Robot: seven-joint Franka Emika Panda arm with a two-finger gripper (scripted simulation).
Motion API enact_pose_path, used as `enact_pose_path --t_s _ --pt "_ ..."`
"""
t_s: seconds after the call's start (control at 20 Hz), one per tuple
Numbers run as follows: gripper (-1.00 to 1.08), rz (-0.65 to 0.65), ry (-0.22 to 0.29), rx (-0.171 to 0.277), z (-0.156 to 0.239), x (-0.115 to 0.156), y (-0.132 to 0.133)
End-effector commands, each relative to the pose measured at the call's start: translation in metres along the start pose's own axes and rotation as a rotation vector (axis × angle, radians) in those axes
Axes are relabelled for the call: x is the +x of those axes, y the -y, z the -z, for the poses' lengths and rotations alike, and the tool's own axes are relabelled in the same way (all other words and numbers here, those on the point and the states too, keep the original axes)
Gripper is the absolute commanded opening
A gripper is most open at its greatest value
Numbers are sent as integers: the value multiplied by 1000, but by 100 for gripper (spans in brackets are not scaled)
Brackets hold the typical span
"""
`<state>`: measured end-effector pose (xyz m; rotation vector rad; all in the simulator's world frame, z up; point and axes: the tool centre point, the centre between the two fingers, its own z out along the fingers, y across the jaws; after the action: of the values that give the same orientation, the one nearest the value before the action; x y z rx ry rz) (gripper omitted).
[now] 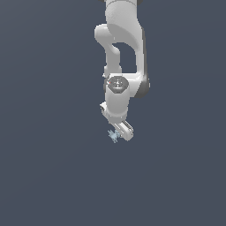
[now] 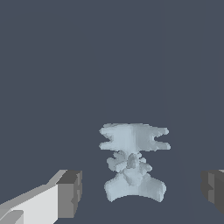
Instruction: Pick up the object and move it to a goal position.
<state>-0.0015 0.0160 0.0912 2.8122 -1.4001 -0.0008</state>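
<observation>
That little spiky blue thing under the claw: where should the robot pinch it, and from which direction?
Probably at the narrow knobbly middle of the figurine, coming straight down from above. In the wrist view it sits between the two open fingers of the gripper. The waist is slimmer than the flared, spiky ends, so the pads should close there without catching on the prongs.

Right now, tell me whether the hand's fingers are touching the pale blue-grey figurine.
Apart. The wrist view shows the figurine sitting between the two fingers, with dark floor visible on both sides of it.
</observation>
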Motion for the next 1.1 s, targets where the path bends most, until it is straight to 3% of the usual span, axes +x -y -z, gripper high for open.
enact_pose_path --t_s 0.0,0.8,0.85,1.05 --pt "100 0 0 0 0 0 0" --pt "100 -5 0 0 -50 0 0" --pt "-100 -5 0 0 -50 0 0" --pt "-100 -5 0 0 -50 0 0"
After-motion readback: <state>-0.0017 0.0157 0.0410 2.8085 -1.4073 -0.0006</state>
